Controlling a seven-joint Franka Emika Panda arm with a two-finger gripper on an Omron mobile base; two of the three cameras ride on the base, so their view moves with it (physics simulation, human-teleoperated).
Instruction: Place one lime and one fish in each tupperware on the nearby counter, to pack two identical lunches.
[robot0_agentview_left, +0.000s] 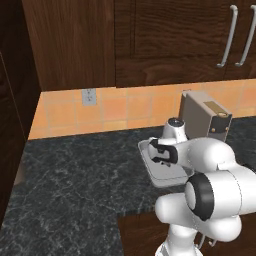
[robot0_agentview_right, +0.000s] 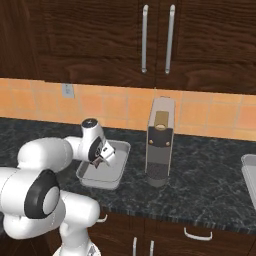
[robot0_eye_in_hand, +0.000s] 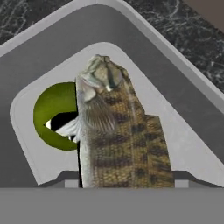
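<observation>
A grey-brown mottled fish hangs head-down between my fingertips, with my gripper shut on its body. Right under it lies a pale grey tupperware with a yellow-green lime on its floor, partly hidden behind the fish. From the base, the gripper points down over this tupperware, which stands on the dark speckled counter just left of the coffee machine. The same tupperware shows under my hand in the left base view. Another tupperware's edge shows at the far right.
A beige-grey coffee machine stands upright close to the right of the tupperware; it is the coffee machine behind my arm in the left base view. An orange tiled backsplash with an outlet runs behind. Dark wall cabinets hang above.
</observation>
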